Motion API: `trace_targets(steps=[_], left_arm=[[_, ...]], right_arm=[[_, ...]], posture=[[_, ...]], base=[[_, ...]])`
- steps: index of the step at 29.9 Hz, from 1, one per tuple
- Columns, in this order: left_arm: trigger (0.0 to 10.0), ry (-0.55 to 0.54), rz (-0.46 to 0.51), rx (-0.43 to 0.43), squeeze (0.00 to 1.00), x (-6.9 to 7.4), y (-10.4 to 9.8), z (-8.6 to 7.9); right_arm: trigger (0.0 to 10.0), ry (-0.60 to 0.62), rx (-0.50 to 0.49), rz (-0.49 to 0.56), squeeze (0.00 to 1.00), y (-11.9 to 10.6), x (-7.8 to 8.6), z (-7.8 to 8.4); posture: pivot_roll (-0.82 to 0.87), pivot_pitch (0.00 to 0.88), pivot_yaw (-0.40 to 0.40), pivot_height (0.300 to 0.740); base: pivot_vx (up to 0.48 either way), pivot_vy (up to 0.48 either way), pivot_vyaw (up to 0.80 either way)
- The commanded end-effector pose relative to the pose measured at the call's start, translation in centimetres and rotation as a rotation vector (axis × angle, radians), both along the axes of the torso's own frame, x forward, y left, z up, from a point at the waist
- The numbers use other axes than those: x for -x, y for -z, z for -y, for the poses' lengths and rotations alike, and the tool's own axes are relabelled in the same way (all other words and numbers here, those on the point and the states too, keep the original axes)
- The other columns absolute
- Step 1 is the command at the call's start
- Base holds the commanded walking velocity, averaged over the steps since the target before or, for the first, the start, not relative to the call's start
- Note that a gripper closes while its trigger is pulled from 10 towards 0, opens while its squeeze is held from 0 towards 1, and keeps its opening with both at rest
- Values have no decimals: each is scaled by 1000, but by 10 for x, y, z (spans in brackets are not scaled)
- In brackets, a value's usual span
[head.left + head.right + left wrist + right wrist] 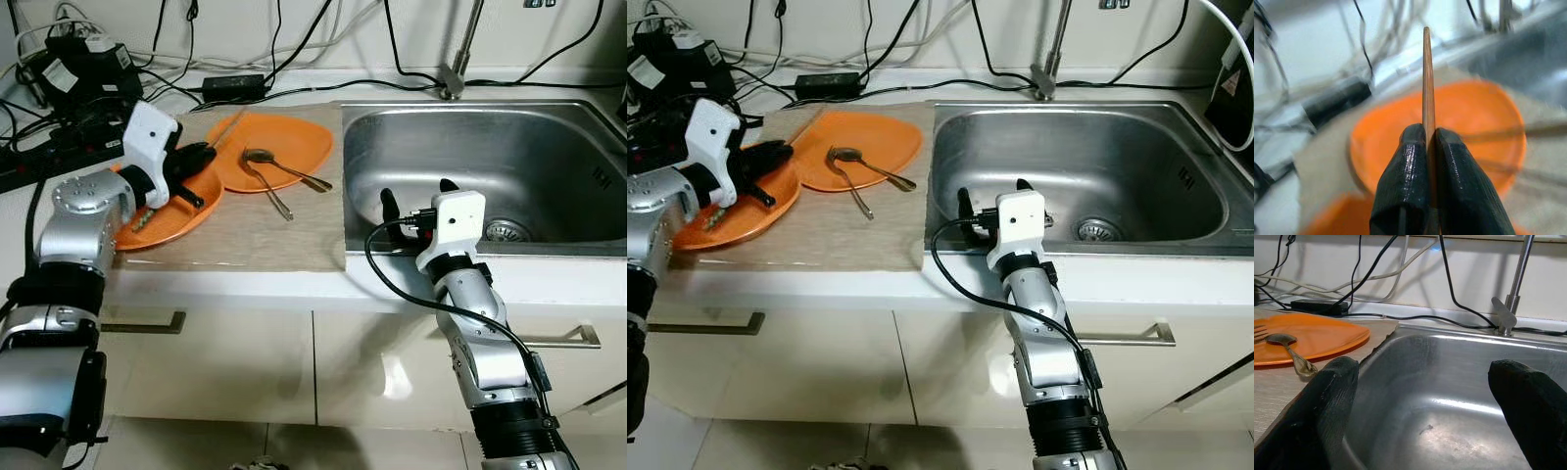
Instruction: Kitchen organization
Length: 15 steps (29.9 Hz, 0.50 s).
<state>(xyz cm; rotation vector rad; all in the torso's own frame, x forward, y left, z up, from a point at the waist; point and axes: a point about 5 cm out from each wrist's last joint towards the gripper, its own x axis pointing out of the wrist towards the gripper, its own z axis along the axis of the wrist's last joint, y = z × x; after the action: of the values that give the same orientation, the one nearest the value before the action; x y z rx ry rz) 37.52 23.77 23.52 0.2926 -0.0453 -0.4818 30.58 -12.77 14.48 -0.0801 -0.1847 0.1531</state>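
Two orange plates point(279, 145), spoon point(284, 168) on one; left fingers point(1415, 191) clamping a chopstick point(1426, 83), right fingers point(1327, 401) spread over sink point(549, 176).

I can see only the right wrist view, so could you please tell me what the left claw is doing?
Observer: The left claw is shut on a thin wooden stick, which it holds above the orange plates.
Operator: Plates? I see just one, with a spoon on it.
Observer: A second orange plate lies beside that one, on the robot's left, under the left claw.
Operator: Thank you. Where does my right claw sit relative to the sink?
Observer: The right claw is open and reaches over the front rim of the sink, near its left corner.
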Motion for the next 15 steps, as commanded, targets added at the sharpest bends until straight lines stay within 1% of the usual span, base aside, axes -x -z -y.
trace_targets(steps=[1, 2, 5, 7, 9, 10, 11, 12, 13, 15], left_arm=[[0, -3, 70, 45, 0, -1, -22, 3], [0, -3, 70, 45, 0, -1, -22, 3], [0, 6, 134, 101, 0, 2, -35, 14], [0, 28, 184, 167, 0, 4, -51, 30], [0, 53, 207, 203, 0, 7, -58, 42], [0, 64, 214, 216, 0, 8, -60, 49], [0, 64, 214, 216, 0, 8, -60, 49], [0, 95, 219, 253, 0, 11, -61, 62], [0, 115, 212, 285, 0, 12, -60, 71], [0, 148, 192, 329, 0, 16, -56, 84]], right_arm=[[10000, -29, -15, -13, 0, 1, -1, -6], [10000, -29, -15, -13, 0, 1, -1, -6], [10000, -40, -36, -16, 0, -1, -4, -7], [10000, -59, -75, -25, 0, -5, -9, -10], [10000, -86, -109, -28, 0, -10, -13, -14], [10000, -98, -123, -23, 0, -13, -15, -16], [10000, -98, -123, -23, 0, -13, -15, -16], [10000, -114, -160, -16, 0, -18, -19, -19], [10000, -116, -184, -14, 0, -21, -22, -19], [10000, -116, -214, -11, 0, -25, -26, -20]], posture=[[-23, 0, 66, 740], [-23, 0, 66, 740], [-18, 0, 61, 740], [-12, 0, 57, 740], [-11, 0, 57, 740], [-11, 0, 57, 740], [-11, 0, 57, 740], [-5, 0, 56, 740], [-6, 0, 55, 740], [-10, 0, 57, 740]], base=[[0, 0, 0], [0, 0, 0], [0, 0, 0], [0, 0, 0], [0, 0, 0], [0, 0, 0], [0, 0, 0], [0, 0, 0], [0, 0, 0], [0, 0, 0]])
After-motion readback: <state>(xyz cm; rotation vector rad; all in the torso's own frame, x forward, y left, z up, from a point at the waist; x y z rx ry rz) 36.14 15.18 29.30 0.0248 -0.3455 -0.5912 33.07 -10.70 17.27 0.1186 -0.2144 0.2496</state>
